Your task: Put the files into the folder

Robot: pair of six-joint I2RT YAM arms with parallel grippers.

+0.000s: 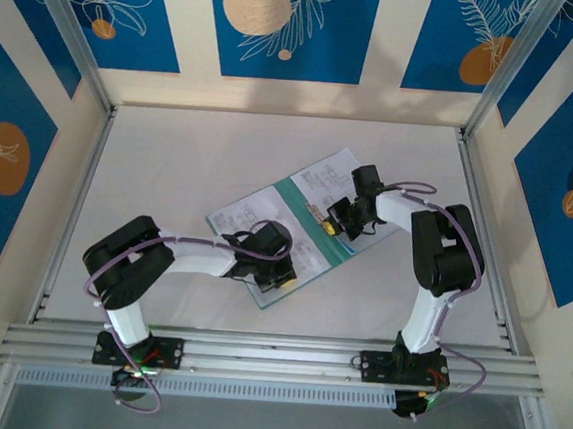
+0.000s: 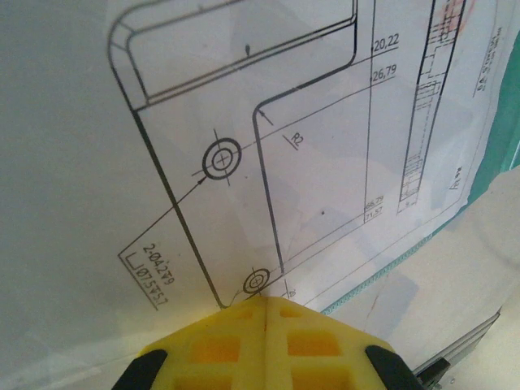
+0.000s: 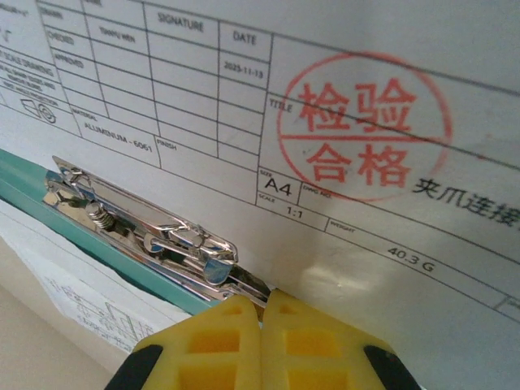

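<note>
The folder [image 1: 301, 214] lies open on the table, its teal spine running diagonally. White printed files [image 1: 327, 176] lie on both halves. My left gripper [image 1: 284, 267] is shut, its yellow tips [image 2: 266, 299] pressed onto a sheet with a technical drawing [image 2: 268, 146]; the folder's teal edge [image 2: 382, 275] shows beside it. My right gripper [image 1: 324, 225] is shut too, with its tips [image 3: 262, 296] touching the end of the metal clip [image 3: 154, 231] on the teal spine [image 3: 41, 193]. Next to the clip lies a sheet with a red round stamp [image 3: 366, 130].
Aluminium frame posts [image 1: 71, 40] and rails [image 1: 274, 354] border the white table [image 1: 170, 164]. Blue patterned panels [image 1: 284, 19] close in the back and sides. Both arm bases stand on the near rail.
</note>
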